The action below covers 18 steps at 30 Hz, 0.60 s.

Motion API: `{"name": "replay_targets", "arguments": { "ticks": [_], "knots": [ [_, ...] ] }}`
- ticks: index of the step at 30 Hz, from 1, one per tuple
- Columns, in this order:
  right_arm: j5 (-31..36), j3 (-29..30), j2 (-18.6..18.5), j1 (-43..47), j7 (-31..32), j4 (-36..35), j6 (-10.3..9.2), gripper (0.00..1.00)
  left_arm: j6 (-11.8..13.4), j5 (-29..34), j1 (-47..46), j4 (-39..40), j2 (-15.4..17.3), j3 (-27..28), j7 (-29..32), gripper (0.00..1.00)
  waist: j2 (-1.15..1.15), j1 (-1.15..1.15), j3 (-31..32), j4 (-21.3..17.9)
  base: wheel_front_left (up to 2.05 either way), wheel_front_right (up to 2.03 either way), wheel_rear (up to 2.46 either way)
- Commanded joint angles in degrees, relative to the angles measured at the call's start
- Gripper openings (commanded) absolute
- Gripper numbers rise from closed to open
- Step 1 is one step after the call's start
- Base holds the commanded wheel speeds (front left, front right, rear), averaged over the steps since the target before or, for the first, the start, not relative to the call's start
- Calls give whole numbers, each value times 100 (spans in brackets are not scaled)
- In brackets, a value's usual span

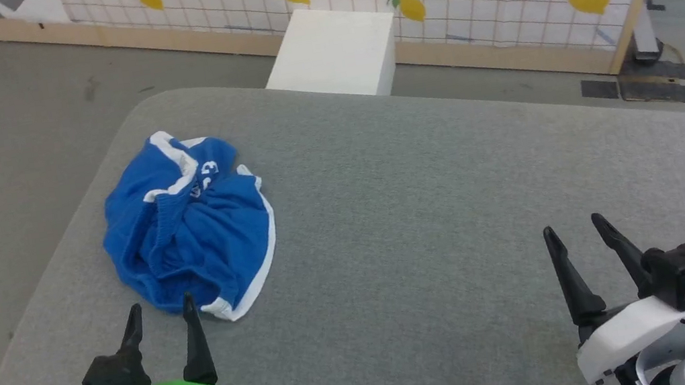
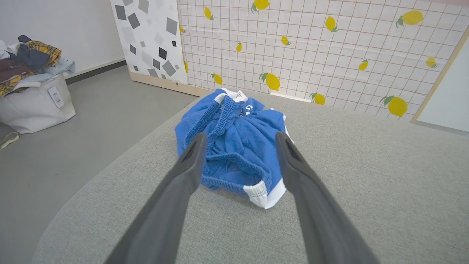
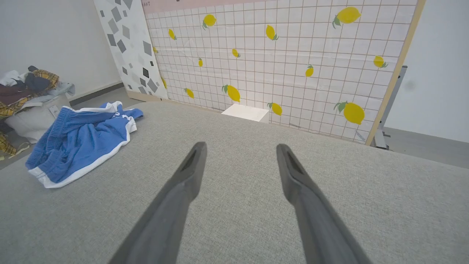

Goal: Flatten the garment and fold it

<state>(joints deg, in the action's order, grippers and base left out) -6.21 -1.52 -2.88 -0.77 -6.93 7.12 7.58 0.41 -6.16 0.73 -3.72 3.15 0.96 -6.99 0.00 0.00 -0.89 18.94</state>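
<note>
Left pincer [image 1: 160, 309] spread wide, raised; right pincer [image 1: 574, 227] spread wide, raised.

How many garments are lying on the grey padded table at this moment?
1: the blue shorts, crumpled near the table's left edge, ahead of the open left gripper. More clothes top a white bag on the floor. Anything under the shorts would be hidden.

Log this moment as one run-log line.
stage: not yet flattened | garment: crumpled heap, left side of grey table | left gripper: open, raised, short of garment's near edge | right gripper: open, empty, over bare table
</note>
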Motion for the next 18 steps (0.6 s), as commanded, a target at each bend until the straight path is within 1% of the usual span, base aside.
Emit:
{"name": "replay_targets", "arguments": {
  "ticks": [1, 18],
  "knots": [
    [-55, -23, 0, 106, -68, 40, -4, 100, 26, -66, 87, -23, -14, 14, -65, 100, 0, 0, 6, 89, 0, 0, 0],
    [-153, -91, 0, 133, -269, 258, -6, 100, 22, -169, 153, -110, -17, 28, -265, 100, 0, 0, -10, 584, 0, 0, 0]
  ]
}}
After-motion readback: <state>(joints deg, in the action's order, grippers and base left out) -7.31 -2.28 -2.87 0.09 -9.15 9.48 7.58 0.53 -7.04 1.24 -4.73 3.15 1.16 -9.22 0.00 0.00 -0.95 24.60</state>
